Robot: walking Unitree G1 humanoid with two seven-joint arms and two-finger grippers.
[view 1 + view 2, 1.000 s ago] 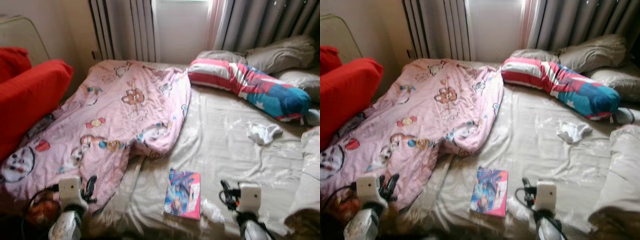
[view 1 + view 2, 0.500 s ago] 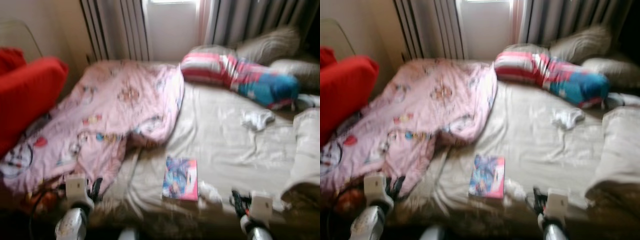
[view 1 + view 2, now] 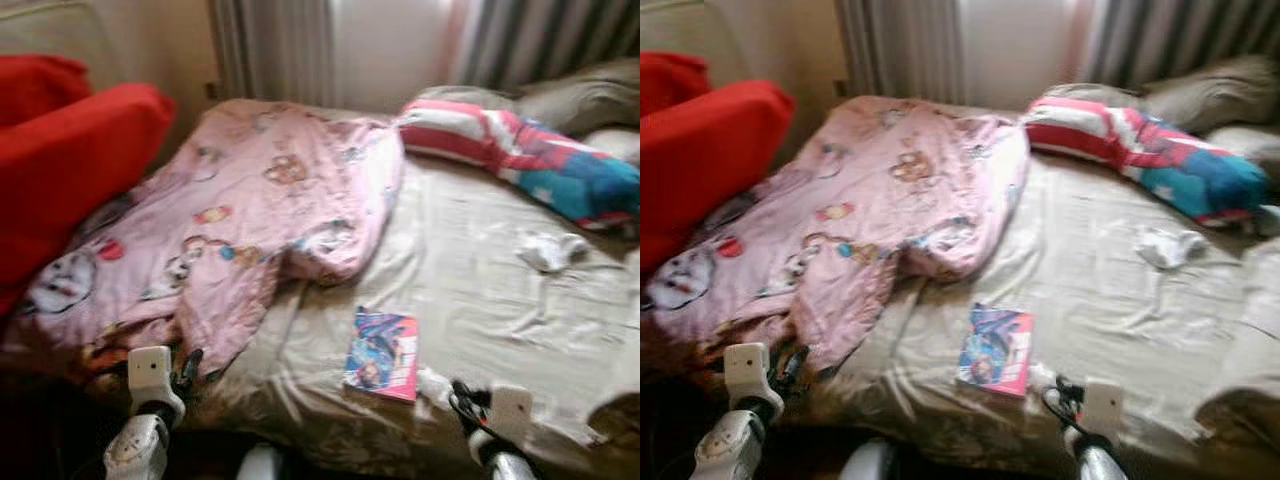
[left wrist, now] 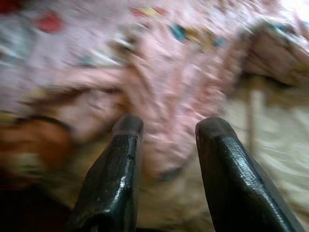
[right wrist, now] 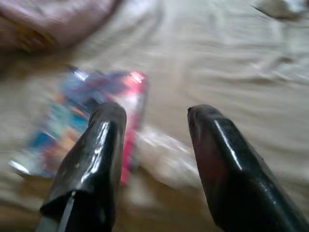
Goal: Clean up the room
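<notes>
Bedroom, unmade bed under a curtained window — beige sheet showing, pictures blurring.

- Pink quilt: lying rumpled over the bed's left half, one corner spilling off the near edge.
- Book: lying flat beside the near edge, bright cover up; a small crumpled wrapper is sitting just beside it.
- White sock: resting toward the right side.
- Striped bolster: lying across the head end.
- Red cushion: leaning off the left edge.
- Left tool: hovering at the quilt's hanging corner, fingers parted, carrying nothing.
- Right tool: hanging over the book and wrapper, fingers spread, empty.

Judgement — the book looks like the pickup in hand; lowering squarely over its spine edge and pinching one thin side should be working better than pressing flat.
</notes>
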